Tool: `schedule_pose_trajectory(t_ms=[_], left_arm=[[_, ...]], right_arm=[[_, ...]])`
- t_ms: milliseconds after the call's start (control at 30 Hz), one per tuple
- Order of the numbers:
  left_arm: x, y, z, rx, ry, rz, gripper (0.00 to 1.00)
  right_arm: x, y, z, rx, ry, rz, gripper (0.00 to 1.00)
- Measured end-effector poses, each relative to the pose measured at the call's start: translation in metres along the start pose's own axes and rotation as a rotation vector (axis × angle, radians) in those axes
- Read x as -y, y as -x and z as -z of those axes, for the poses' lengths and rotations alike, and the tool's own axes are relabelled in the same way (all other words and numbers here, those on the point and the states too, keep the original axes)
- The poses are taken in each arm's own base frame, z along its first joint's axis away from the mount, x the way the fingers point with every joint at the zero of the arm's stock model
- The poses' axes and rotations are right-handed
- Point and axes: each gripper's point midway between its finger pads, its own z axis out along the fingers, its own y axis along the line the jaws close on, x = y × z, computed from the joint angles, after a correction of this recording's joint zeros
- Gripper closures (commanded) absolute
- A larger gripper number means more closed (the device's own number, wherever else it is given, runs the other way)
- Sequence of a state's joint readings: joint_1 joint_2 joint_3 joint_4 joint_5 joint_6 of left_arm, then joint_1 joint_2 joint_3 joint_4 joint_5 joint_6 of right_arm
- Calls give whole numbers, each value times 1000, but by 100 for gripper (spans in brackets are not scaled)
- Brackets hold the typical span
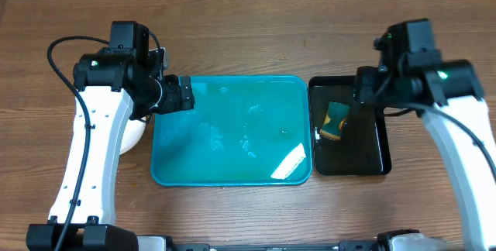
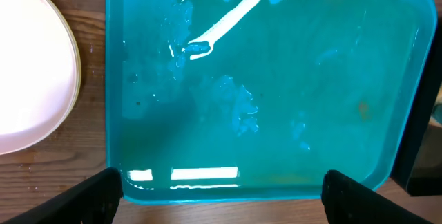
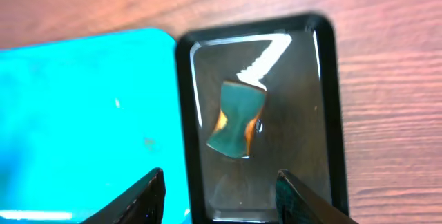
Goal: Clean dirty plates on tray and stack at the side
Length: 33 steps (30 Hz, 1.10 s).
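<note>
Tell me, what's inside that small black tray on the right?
One notched sponge with a dark green top and an orange body lies in the black tray. Whatever is beneath the sponge is covered.

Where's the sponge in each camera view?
Overhead: the sponge is right of centre, lying in the black tray.
Left wrist: partly visible at the right edge, in the black tray.
Right wrist: centre of the picture, in the same tray.
Shared landmark: the teal tray, which sits right beside the black tray.
</note>
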State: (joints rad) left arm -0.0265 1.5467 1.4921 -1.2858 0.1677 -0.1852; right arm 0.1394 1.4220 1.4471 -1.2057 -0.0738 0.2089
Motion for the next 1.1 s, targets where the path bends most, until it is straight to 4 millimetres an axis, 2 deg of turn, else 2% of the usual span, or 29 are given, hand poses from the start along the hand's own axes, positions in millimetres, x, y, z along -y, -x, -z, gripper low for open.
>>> schedule_pose_trajectory(t_ms=[167, 200, 233, 367, 400, 500, 567, 667, 733, 867, 1100], left_arm=[[-2, -9, 1, -33, 11, -6, 0], [-1, -10, 4, -26, 14, -11, 0], [1, -12, 10, -4, 16, -24, 0], [16, -25, 48, 143, 14, -105, 0], [22, -33, 61, 221, 1, -143, 0], [30, -61, 85, 377, -42, -213, 0], [23, -82, 96, 465, -58, -222, 0], [4, -116, 110, 610, -67, -173, 0], [0, -124, 122, 693, -86, -160, 0], [-3, -132, 132, 747, -103, -145, 0], [-12, -148, 114, 652, -69, -137, 0]], right_arm=[[-11, -2, 41, 137, 45, 19, 34], [-11, -7, 47, 156, 47, 19, 21], [-11, -14, 53, 175, 51, 21, 0], [-9, -37, 62, 246, 79, 32, 0], [-8, -43, 62, 257, 86, 35, 0], [-2, -64, 65, 301, 101, 39, 0], [4, -76, 72, 339, 101, 41, 0], [15, -87, 93, 441, 95, 36, 0], [18, -89, 102, 481, 94, 33, 0], [21, -91, 99, 464, 75, 30, 0], [22, -92, 98, 461, 67, 28, 0]])
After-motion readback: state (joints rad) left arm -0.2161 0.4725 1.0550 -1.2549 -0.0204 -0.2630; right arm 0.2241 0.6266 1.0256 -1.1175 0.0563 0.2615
